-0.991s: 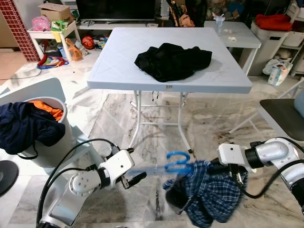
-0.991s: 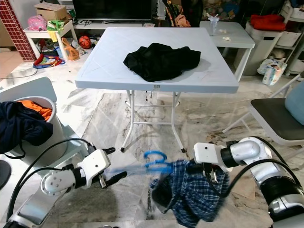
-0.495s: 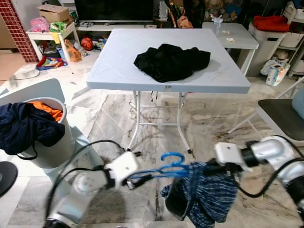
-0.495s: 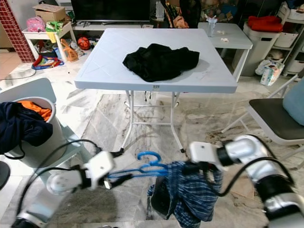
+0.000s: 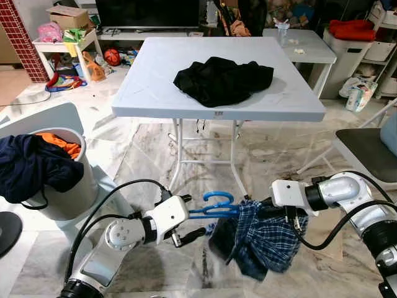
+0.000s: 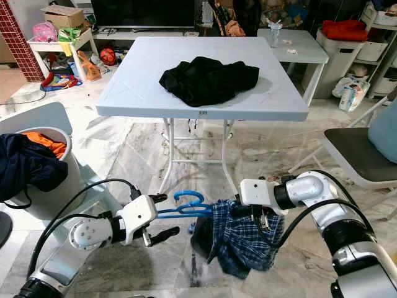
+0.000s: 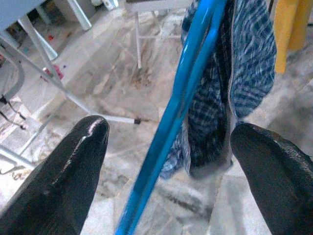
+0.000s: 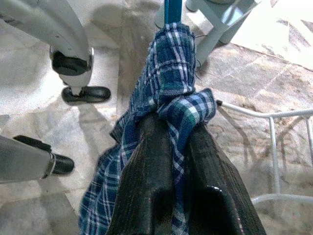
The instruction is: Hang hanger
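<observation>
A blue plastic hanger is held level above the marble floor, with a blue plaid shirt draped over its right arm and hanging down. My right gripper is shut on the shirt's bunched cloth at that end of the hanger. My left gripper is open, and the hanger's bare left arm passes between its two fingers without touching them.
A white folding table stands just ahead with a black garment on it; its legs are close behind the hanger. A white basket of clothes is at left, a chair at right.
The hanger and shirt have shifted left toward the table legs. My left gripper has closed in, so the hanger's arm now runs between its open fingers.
</observation>
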Controlling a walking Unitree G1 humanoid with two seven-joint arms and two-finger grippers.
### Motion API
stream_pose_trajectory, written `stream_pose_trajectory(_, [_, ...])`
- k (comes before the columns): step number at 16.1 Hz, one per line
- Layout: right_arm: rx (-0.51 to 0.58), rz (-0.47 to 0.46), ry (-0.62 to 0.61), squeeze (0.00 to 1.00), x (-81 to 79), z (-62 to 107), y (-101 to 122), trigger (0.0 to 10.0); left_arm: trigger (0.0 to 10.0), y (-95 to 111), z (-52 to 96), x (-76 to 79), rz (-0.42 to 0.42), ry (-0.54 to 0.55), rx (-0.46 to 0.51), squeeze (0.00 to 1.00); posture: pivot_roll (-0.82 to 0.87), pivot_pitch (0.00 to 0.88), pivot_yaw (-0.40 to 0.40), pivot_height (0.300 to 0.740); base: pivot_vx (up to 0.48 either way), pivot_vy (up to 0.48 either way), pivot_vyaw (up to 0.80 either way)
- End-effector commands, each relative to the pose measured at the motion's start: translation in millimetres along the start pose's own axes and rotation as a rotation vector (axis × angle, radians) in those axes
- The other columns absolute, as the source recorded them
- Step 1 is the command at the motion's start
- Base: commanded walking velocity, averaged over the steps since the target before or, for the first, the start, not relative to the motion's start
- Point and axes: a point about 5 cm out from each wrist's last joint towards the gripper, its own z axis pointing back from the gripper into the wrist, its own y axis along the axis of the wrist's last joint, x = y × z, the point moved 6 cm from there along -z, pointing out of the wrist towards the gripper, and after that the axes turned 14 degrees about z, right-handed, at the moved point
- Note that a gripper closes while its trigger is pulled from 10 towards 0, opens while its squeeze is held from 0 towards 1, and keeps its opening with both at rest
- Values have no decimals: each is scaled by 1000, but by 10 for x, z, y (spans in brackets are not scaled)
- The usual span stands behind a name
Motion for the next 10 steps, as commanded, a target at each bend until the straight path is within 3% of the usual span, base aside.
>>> stream_pose_trajectory(1, [27,27,-45,0,159,99,79,10000,10000,11,11,-54,-17,15,-6,1000,-76,0,3,740,0,0,0])
stream_pose_trajectory(2, [28,23,-86,0,245,112,92,10000,10000,10,9,-40,-11,1,-6,1000,-81,0,5,740,0,0,0])
stream_pose_trajectory(7, [84,34,-106,0,324,108,208,10000,10000,20,-18,-46,-26,-12,2,1000,-83,0,7,740,0,0,0])
stream_pose_trajectory(8, [102,33,-111,0,341,103,241,10000,7686,40,-16,-53,-23,-15,13,0,-84,0,6,740,0,0,0])
stream_pose_trajectory(9, [108,39,-100,0,333,101,254,10000,1804,43,-9,-52,-17,-32,11,0,-83,0,5,740,0,0,0])
stream_pose_trajectory(10, [111,40,-102,0,338,102,260,10000,0,39,-4,-56,-21,-35,7,0,-83,0,6,740,0,0,0])
